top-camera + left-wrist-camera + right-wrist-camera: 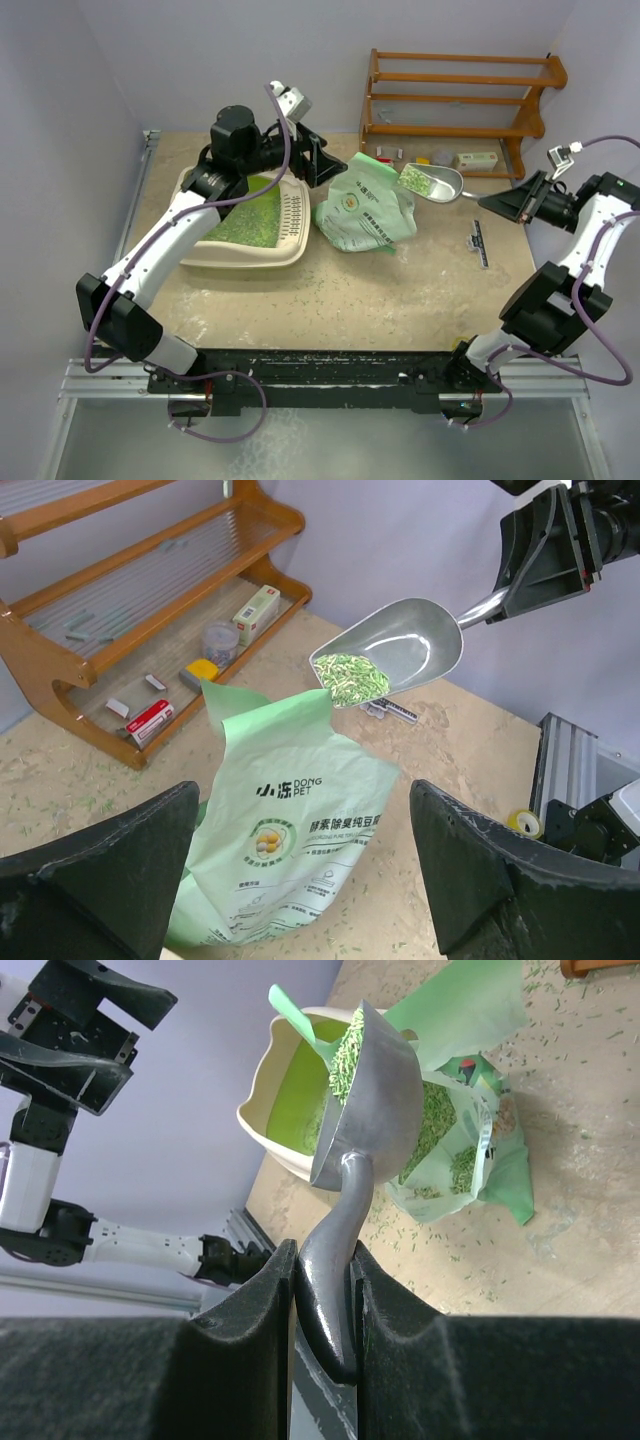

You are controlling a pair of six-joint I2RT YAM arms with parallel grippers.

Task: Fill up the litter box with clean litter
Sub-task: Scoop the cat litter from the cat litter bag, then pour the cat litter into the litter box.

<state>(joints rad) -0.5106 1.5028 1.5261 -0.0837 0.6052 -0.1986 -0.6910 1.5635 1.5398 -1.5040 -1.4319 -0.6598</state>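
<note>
The cream litter box [250, 262] sits at the table's left with green litter [252, 215] spread inside it. To its right slumps an open pale green bag [368, 210]. My right gripper [500, 203] is shut on the handle of a metal scoop [437, 183], held above the bag's right side. Litter [350, 675] is heaped at the scoop's front lip [400, 645]. In the right wrist view the handle [335, 1260] is pinched between the pads, and the litter box [262, 1110] lies beyond the scoop. My left gripper [325, 160] hangs open beside the bag [290, 820], holding nothing.
A wooden shelf [455, 95] with small boxes and a jar stands at the back right. A small black object [480, 243] lies on the table near the right arm. Loose pellets are scattered over the tabletop. A yellow roll [522, 821] sits by the right base.
</note>
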